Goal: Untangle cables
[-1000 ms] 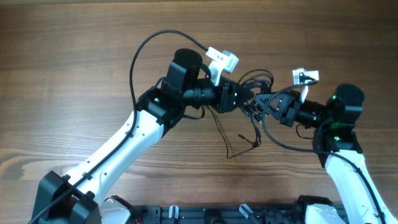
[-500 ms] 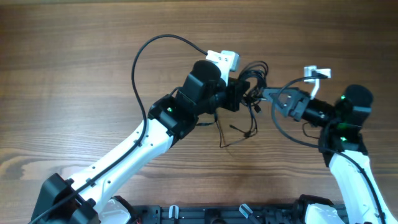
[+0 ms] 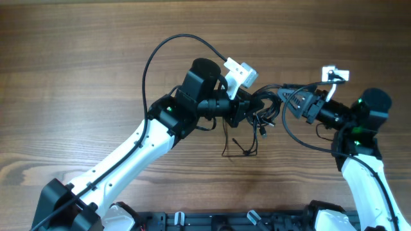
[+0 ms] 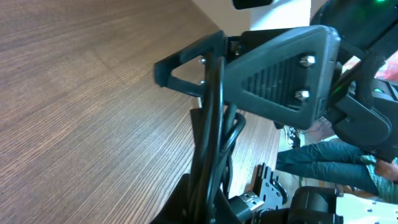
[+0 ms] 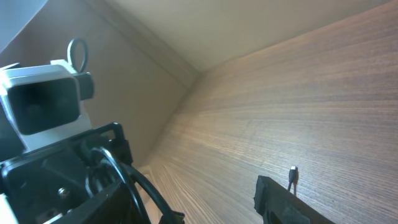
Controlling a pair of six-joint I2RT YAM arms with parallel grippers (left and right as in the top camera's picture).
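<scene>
- Jaws of the left gripper (image 3: 248, 108) are closed tight on the cables (image 3: 263, 113). The left wrist view shows several black strands running side by side out of the pinch.
- That arm reaches in from the bench's (image 3: 77, 58) near left corner. Its grip sits a little right of the bench's centre, about midway between the far and near edges.
- Just right of the grip, the cables make one dark knot of overlapping loops, lifted off the wood and not lying on it.
- Below the knot a few loose ends (image 3: 239, 142) trail toward the near edge and reach the bench. They look free of the knot, but I cannot count the strands.
- One strand runs from the knot toward the right arm, passing over or through its fingers. Which of the two cannot be told from overhead.
- Farther right, the right gripper (image 3: 290, 102) faces the knot with its jaws partly apart.
- In the right wrist view one finger (image 5: 283, 200) shows at the lower edge with open space beside it and nothing clamped there. A small plug end (image 5: 292, 174) stands just beyond it.
- My judgement is that the work is at an early to middle stage. The bundle is gathered and anchored on one side, and some ends hang loose.
- No cable lies fully separate on the bench.
- What is left is a grip by the right jaws on one strand or plug, drawing it out of the loops, and the same for each remaining cable.
</scene>
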